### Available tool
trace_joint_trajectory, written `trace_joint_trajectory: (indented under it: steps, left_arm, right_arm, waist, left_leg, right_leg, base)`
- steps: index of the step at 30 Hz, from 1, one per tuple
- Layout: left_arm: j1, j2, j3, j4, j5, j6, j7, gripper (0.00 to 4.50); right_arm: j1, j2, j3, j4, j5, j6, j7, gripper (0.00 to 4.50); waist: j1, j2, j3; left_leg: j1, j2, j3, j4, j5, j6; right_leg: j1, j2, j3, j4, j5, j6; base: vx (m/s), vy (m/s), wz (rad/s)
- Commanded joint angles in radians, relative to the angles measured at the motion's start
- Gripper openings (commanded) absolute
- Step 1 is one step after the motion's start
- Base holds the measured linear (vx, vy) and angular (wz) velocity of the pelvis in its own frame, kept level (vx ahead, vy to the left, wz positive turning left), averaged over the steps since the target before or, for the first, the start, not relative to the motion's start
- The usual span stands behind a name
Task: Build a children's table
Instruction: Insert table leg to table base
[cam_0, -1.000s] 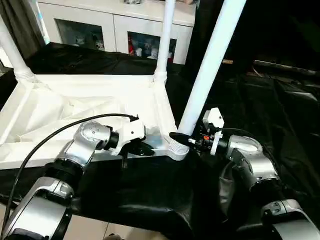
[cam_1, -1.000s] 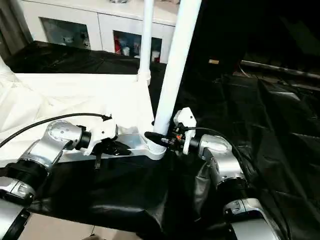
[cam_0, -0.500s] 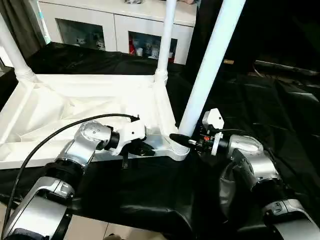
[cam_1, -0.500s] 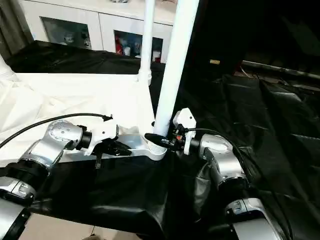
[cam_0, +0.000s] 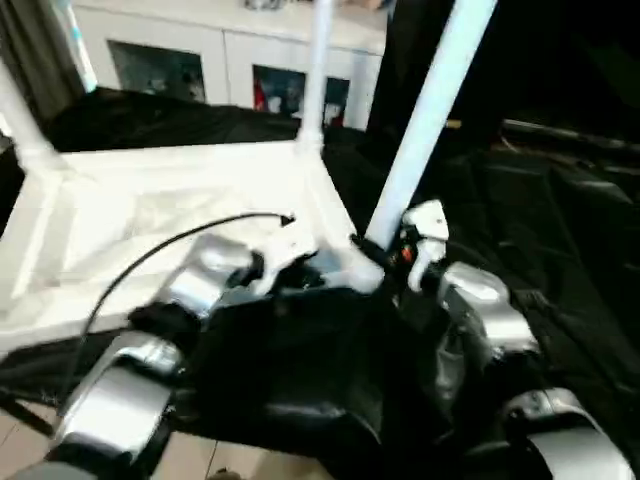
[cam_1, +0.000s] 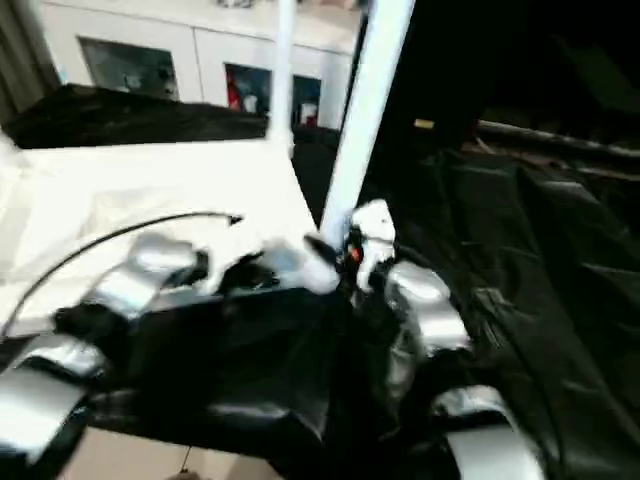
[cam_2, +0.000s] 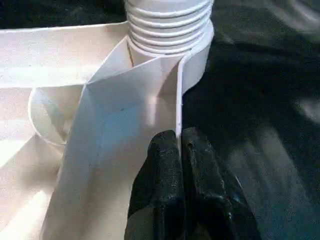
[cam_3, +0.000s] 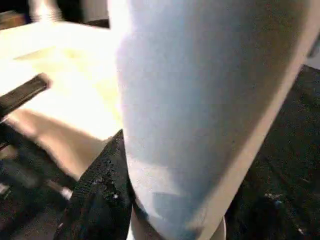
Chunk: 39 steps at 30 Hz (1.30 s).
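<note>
Tabletop: white, lies underside up on the black-draped work table, occupying the head view from 9 to 12 o'clock.
Corner sockets: three hold legs. Far-left leg at 10 o'clock, cut off by the frame edge; far leg at 12 o'clock, top cut off; near leg rising from the near right corner toward 1 o'clock, top cut off.
Left gripper: fingers pressed together, tips pinching the upright edge of the tabletop's rim, just below the ribbed socket.
Left wrist detail: socket rings and a curved rib on the underside are clear here; in the head views this corner is a blur.
Right gripper: at the foot of the near leg, 5 o'clock of the tabletop; jaws stand apart around the leg's base.
Right wrist detail: one black finger lies along the tube's side; the other finger is hidden behind the tube.
Cabinet: white, glass doors, beyond the table at 11 o'clock; contents too blurred to name.
Hard to make out: head views smeared; the left gripper's contact is not readable there.
</note>
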Motion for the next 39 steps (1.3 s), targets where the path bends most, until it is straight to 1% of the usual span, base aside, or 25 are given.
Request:
trace_joint_trajectory:
  steps: [1, 2, 3, 4, 7, 9, 10, 12, 13, 15, 16, 18, 22, 25, 27, 28, 29, 30, 31, 32, 33, 34, 36, 38, 39]
  left_arm:
    - [-0.064, -0.032, 0.055, 0.031, -0.002, 0.059, 0.173, 0.00]
    - [-0.083, -0.058, 0.059, 0.051, 0.000, 0.080, 0.218, 0.00]
    - [-0.095, -0.080, 0.059, 0.065, 0.002, 0.090, 0.248, 0.00]
    - [-0.111, -0.110, 0.058, 0.081, 0.007, 0.102, 0.284, 0.00]
    - [-0.125, -0.160, 0.051, 0.088, 0.015, 0.123, 0.325, 0.00]
    - [-0.127, -0.185, 0.044, 0.086, 0.021, 0.137, 0.337, 0.00]
    - [-0.128, -0.191, 0.042, 0.087, 0.024, 0.138, 0.345, 0.00]
    - [-0.130, -0.195, 0.042, 0.095, 0.026, 0.137, 0.354, 0.00]
    - [-0.136, -0.196, 0.044, 0.107, 0.027, 0.135, 0.368, 0.00]
    - [-0.140, -0.196, 0.046, 0.116, 0.027, 0.134, 0.375, 0.00]
    - [-0.143, -0.195, 0.047, 0.122, 0.027, 0.133, 0.380, 0.00]
    - [-0.146, -0.192, 0.048, 0.126, 0.027, 0.132, 0.383, 0.00]
    - [-0.149, -0.185, 0.051, 0.126, 0.027, 0.134, 0.389, 0.00]
    - [-0.150, -0.183, 0.053, 0.128, 0.028, 0.132, 0.389, 0.00]
    - [-0.152, -0.180, 0.054, 0.133, 0.027, 0.129, 0.389, 0.00]
    - [-0.154, -0.176, 0.054, 0.137, 0.026, 0.124, 0.387, 0.00]
    - [-0.154, -0.175, 0.054, 0.137, 0.027, 0.123, 0.386, 0.00]
    - [-0.155, -0.172, 0.054, 0.137, 0.027, 0.120, 0.384, 0.00]
    - [-0.156, -0.170, 0.054, 0.137, 0.027, 0.117, 0.382, 0.00]
    - [-0.156, -0.168, 0.053, 0.136, 0.028, 0.115, 0.380, 0.00]
    - [-0.156, -0.162, 0.050, 0.131, 0.031, 0.107, 0.370, 0.00]
    - [-0.155, -0.157, 0.047, 0.127, 0.033, 0.103, 0.363, 0.00]
    - [-0.149, -0.147, 0.043, 0.112, 0.034, 0.097, 0.345, 0.00]
    - [-0.141, -0.134, 0.041, 0.097, 0.034, 0.088, 0.327, 0.00]
    - [-0.140, -0.133, 0.041, 0.095, 0.033, 0.088, 0.325, 0.00]
  right_arm:
    - [0.054, 0.024, 0.002, 0.165, -0.039, 0.108, -0.132, 1.89]
    - [0.038, 0.045, -0.013, 0.190, -0.030, 0.114, -0.188, 1.89]
    - [0.025, 0.061, -0.021, 0.209, -0.025, 0.120, -0.230, 1.89]
    - [0.006, 0.085, -0.042, 0.235, -0.015, 0.129, -0.281, 1.89]
    - [-0.027, 0.120, -0.070, 0.275, -0.007, 0.143, -0.355, 1.89]
    - [-0.042, 0.133, -0.066, 0.292, -0.021, 0.143, -0.381, 1.89]
    - [-0.046, 0.138, -0.063, 0.297, -0.027, 0.143, -0.388, 1.89]
    - [-0.052, 0.146, -0.063, 0.304, -0.030, 0.145, -0.397, 1.89]
    - [-0.060, 0.156, -0.064, 0.314, -0.031, 0.146, -0.407, 1.89]
    - [-0.065, 0.161, -0.066, 0.321, -0.031, 0.146, -0.414, 1.89]
    - [-0.070, 0.164, -0.070, 0.328, -0.035, 0.144, -0.418, 1.89]
    - [-0.075, 0.167, -0.073, 0.335, -0.038, 0.142, -0.421, 1.89]
    - [-0.093, 0.175, -0.070, 0.354, -0.055, 0.140, -0.425, 1.89]
    - [-0.100, 0.174, -0.061, 0.360, -0.071, 0.140, -0.414, 1.89]
    - [-0.104, 0.174, -0.058, 0.358, -0.074, 0.137, -0.401, 1.89]
    - [-0.109, 0.172, -0.057, 0.352, -0.073, 0.130, -0.385, 2.45]
    - [-0.110, 0.171, -0.057, 0.351, -0.072, 0.128, -0.382, 2.45]
    - [-0.115, 0.169, -0.057, 0.349, -0.073, 0.122, -0.374, 2.59]
    - [-0.120, 0.167, -0.057, 0.349, -0.073, 0.119, -0.367, 2.62]
    - [-0.122, 0.166, -0.055, 0.347, -0.075, 0.118, -0.359, 2.68]
    - [-0.129, 0.160, -0.048, 0.339, -0.081, 0.112, -0.335, 2.68]
    - [-0.131, 0.156, -0.044, 0.331, -0.083, 0.110, -0.322, 2.98]
    - [-0.134, 0.144, -0.043, 0.311, -0.085, 0.104, -0.294, 3.08]
    - [-0.137, 0.126, -0.055, 0.288, -0.077, 0.099, -0.263, 3.32]
    - [-0.137, 0.123, -0.057, 0.286, -0.076, 0.098, -0.259, 3.44]
  waist:
    - [-0.010, 0.019, -0.029]
    - [-0.014, 0.025, -0.030]
    - [-0.012, 0.023, -0.033]
    - [-0.013, 0.024, -0.032]
    - [-0.010, 0.024, -0.036]
    - [-0.007, 0.022, -0.038]
    - [-0.005, 0.016, -0.039]
    - [-0.003, 0.016, -0.041]
    - [-0.001, 0.012, -0.043]
    - [0.000, 0.013, -0.040]
    - [-0.001, 0.012, -0.039]
    - [-0.003, 0.013, -0.039]
    - [-0.007, 0.013, -0.034]
    - [-0.009, 0.014, -0.034]
    - [-0.008, 0.016, -0.034]
    - [-0.009, 0.016, -0.033]
    - [-0.009, 0.017, -0.033]
    - [-0.009, 0.017, -0.033]
    - [-0.012, 0.019, -0.037]
    - [-0.011, 0.017, -0.040]
    - [-0.012, 0.020, -0.037]
    - [-0.013, 0.018, -0.036]
    - [-0.012, 0.019, -0.037]
    - [-0.014, 0.018, -0.040]
    - [-0.015, 0.017, -0.043]
  left_leg:
    - [0.024, 0.062, -0.041, -0.098, -0.522, -0.051]
    - [0.020, 0.061, -0.040, -0.101, -0.518, -0.056]
    - [0.020, 0.062, -0.041, -0.101, -0.510, -0.057]
    - [0.018, 0.061, -0.039, -0.103, -0.505, -0.054]
    - [0.017, 0.059, -0.031, -0.100, -0.459, -0.043]
    - [0.014, 0.061, -0.025, -0.099, -0.415, -0.033]
    - [0.012, 0.059, -0.022, -0.097, -0.383, -0.021]
    - [0.010, 0.059, -0.020, -0.095, -0.352, -0.011]
    - [0.008, 0.059, -0.019, -0.094, -0.323, -0.003]
    - [0.010, 0.059, -0.018, -0.095, -0.332, -0.003]
    - [0.011, 0.060, -0.020, -0.096, -0.350, -0.006]
    - [0.012, 0.059, -0.022, -0.098, -0.377, -0.015]
    - [0.014, 0.060, -0.029, -0.101, -0.455, -0.031]
    - [0.012, 0.061, -0.032, -0.104, -0.464, -0.034]
    - [0.015, 0.061, -0.031, -0.104, -0.464, -0.034]
    - [0.015, 0.061, -0.030, -0.104, -0.466, -0.034]
    - [0.014, 0.061, -0.030, -0.105, -0.468, -0.034]
    - [0.013, 0.061, -0.030, -0.105, -0.467, -0.034]
    - [0.008, 0.061, -0.032, -0.106, -0.453, -0.033]
    - [0.003, 0.061, -0.032, -0.106, -0.427, -0.030]
    - [0.002, 0.064, -0.032, -0.109, -0.411, -0.031]
    - [0.008, 0.062, -0.027, -0.106, -0.422, -0.027]
    - [0.006, 0.061, -0.026, -0.104, -0.409, -0.021]
    - [0.000, 0.062, -0.026, -0.103, -0.372, -0.010]
    - [-0.002, 0.063, -0.024, -0.100, -0.328, -0.001]
  right_leg:
    - [-0.014, -0.089, 0.039, -0.107, -0.524, -0.137]
    - [-0.011, -0.088, 0.038, -0.104, -0.492, -0.144]
    - [-0.008, -0.088, 0.037, -0.103, -0.468, -0.147]
    - [-0.007, -0.085, 0.037, -0.102, -0.422, -0.156]
    - [-0.001, -0.083, 0.039, -0.096, -0.318, -0.181]
    - [0.004, -0.086, 0.041, -0.092, -0.257, -0.195]
    - [0.008, -0.085, 0.041, -0.091, -0.228, -0.200]
    - [0.012, -0.086, 0.042, -0.088, -0.210, -0.202]
    - [0.017, -0.087, 0.042, -0.087, -0.188, -0.202]
    - [0.013, -0.086, 0.042, -0.089, -0.210, -0.200]
    - [0.012, -0.086, 0.042, -0.091, -0.242, -0.195]
    - [0.010, -0.085, 0.041, -0.095, -0.294, -0.180]
    - [-0.001, -0.087, 0.041, -0.105, -0.400, -0.152]
    - [-0.002, -0.088, 0.040, -0.106, -0.415, -0.142]
    - [-0.005, -0.087, 0.041, -0.107, -0.401, -0.145]
    - [-0.005, -0.087, 0.041, -0.106, -0.392, -0.149]
    - [-0.005, -0.086, 0.041, -0.106, -0.386, -0.151]
    - [-0.004, -0.086, 0.041, -0.106, -0.385, -0.151]
    - [0.001, -0.087, 0.041, -0.102, -0.363, -0.157]
    - [0.009, -0.088, 0.040, -0.100, -0.334, -0.156]
    - [0.008, -0.086, 0.039, -0.097, -0.301, -0.165]
    - [0.005, -0.086, 0.039, -0.099, -0.301, -0.176]
    - [0.008, -0.089, 0.041, -0.099, -0.300, -0.181]
    - [0.016, -0.091, 0.041, -0.095, -0.268, -0.192]
    - [0.021, -0.090, 0.040, -0.089, -0.213, -0.206]
  base:
    - [0.000, 0.000, 0.00]
    - [0.000, 0.000, 0.00]
    - [0.000, 0.000, 0.00]
    - [0.000, 0.000, 0.00]
    - [0.000, 0.000, 0.00]
    - [0.000, 0.000, 0.00]
    - [0.000, 0.000, 0.00]
    - [0.000, 0.000, 0.00]
    - [0.000, 0.000, 0.00]
    - [0.000, 0.000, 0.00]
    - [0.000, 0.000, 0.00]
    - [0.000, 0.000, 0.00]
    - [0.000, 0.000, 0.00]
    - [0.000, 0.000, 0.00]
    - [0.000, 0.000, 0.00]
    - [0.000, 0.000, 0.00]
    - [0.000, 0.000, 0.00]
    - [0.000, 0.000, 0.00]
    - [0.000, 0.000, 0.00]
    - [0.000, 0.000, 0.00]
    - [0.000, 0.000, 0.00]
    - [0.000, 0.000, 0.00]
    - [0.000, 0.000, 0.00]
    - [0.000, 0.000, 0.00]
    - [0.000, 0.000, 0.00]
